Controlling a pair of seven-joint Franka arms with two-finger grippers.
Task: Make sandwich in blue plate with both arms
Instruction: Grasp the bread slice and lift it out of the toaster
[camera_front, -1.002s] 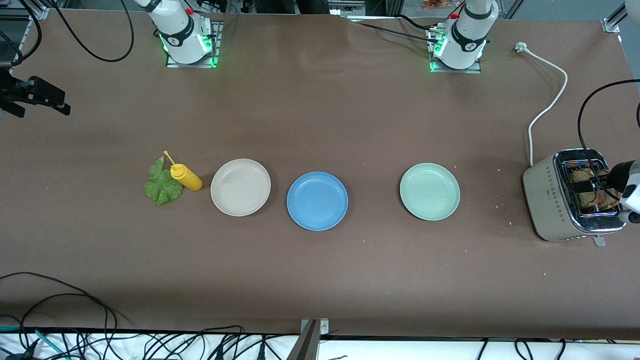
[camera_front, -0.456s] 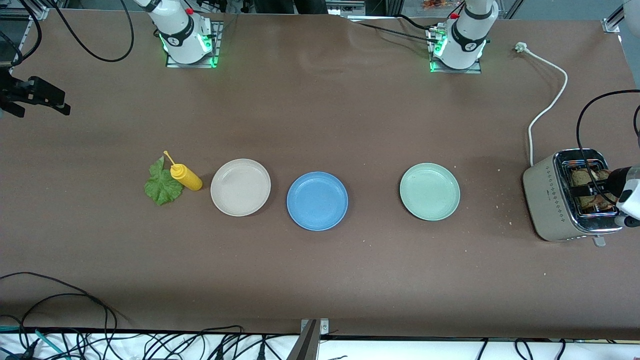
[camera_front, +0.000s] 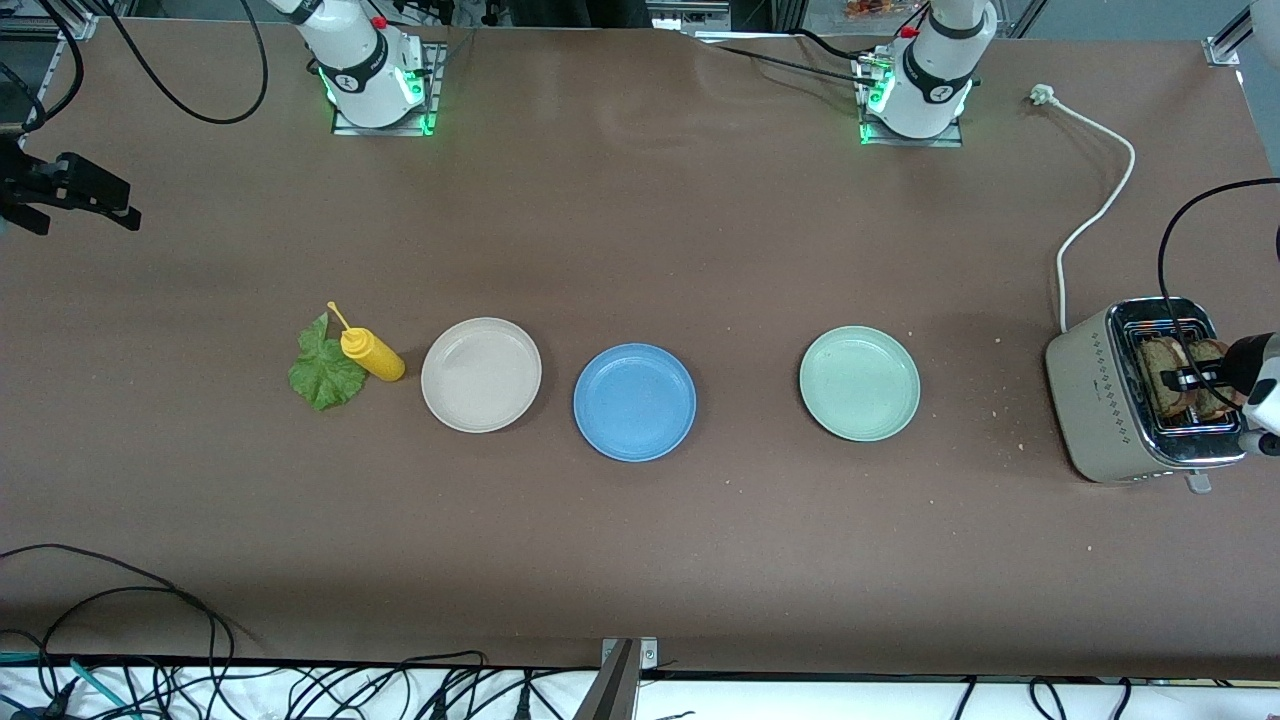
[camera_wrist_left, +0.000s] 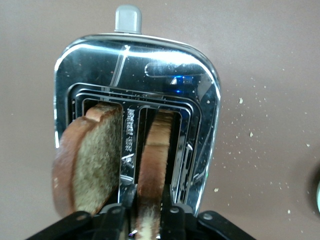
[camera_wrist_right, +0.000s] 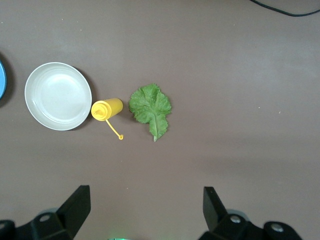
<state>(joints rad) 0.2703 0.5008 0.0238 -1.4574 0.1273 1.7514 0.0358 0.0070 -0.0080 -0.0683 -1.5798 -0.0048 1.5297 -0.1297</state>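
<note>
I had the left arm's black two-finger gripper (camera_front: 1195, 380) down over the shiny metal two-slot toaster (camera_front: 1100, 400) at the left arm's end of the table, its fingers pinched around the top edge of one of the two speckled brown slices of wholegrain bread (camera_wrist_left: 152, 165), the slice in the slot (camera_wrist_left: 165, 150) beside the one holding the other slice of bread (camera_wrist_left: 90, 160). Both slices stood on edge in their slots, flat faces turned toward each other, with their long axes running along the slots. I judged toast like this to be light, stiff and dry, prone to crumble or snap at the crust if squeezed hard, so a gentle hold on the thin upper edge, square across the faces, seemed the right place, followed by a straight pull upward so it would not catch on the slot wires. The round, shallow mid-blue plate (camera_front: 634, 402) sat bare in the middle of the table, between the beige round plate (camera_front: 481, 375) and the pale green round plate (camera_front: 859, 383), well apart from the toaster. The crinkled green lettuce leaf (camera_wrist_right: 151, 107) lay flat beside the yellow squeeze bottle (camera_wrist_right: 106, 110), soft, limp and easily torn, its stem tip pointing away from the bottle. The right gripper (camera_wrist_right: 145, 207) waited high over that end, fingers spread wide and holding nothing.
</note>
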